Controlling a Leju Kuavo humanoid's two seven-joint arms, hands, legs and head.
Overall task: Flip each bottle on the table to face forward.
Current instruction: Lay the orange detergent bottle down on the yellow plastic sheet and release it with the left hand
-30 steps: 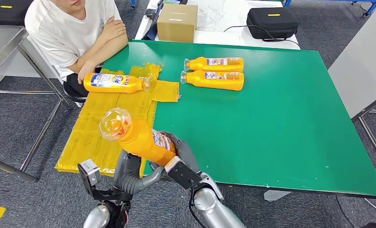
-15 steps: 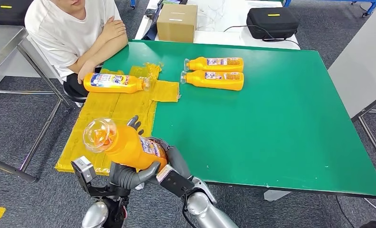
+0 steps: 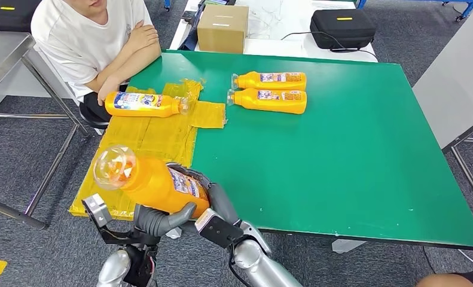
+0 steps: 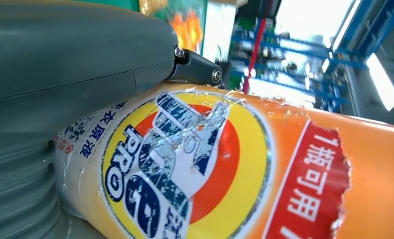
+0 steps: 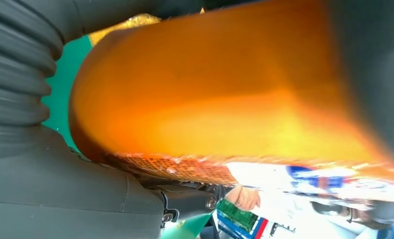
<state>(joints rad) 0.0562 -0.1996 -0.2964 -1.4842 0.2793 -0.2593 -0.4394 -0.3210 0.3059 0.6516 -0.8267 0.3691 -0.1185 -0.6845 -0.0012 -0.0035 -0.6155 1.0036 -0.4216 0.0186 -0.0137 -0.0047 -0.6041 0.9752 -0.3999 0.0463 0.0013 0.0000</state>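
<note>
At the near left edge of the green table (image 3: 353, 155), the left hand (image 3: 159, 218) and right hand (image 3: 213, 200) both clamp their fingers on an orange bottle (image 3: 153, 182) held in the air, clear cap tilted left. Farther off, a third bottle (image 3: 143, 104) lies on yellow sheeting (image 3: 141, 143), two more bottles (image 3: 269, 91) right of it.

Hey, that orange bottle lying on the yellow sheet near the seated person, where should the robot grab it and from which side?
Probably around the labelled middle of the orange bottle, coming down from above. It lies flat on the yellow sheet, long sides exposed, and its neck end narrows, so the wide body offers the surest hold.
</note>
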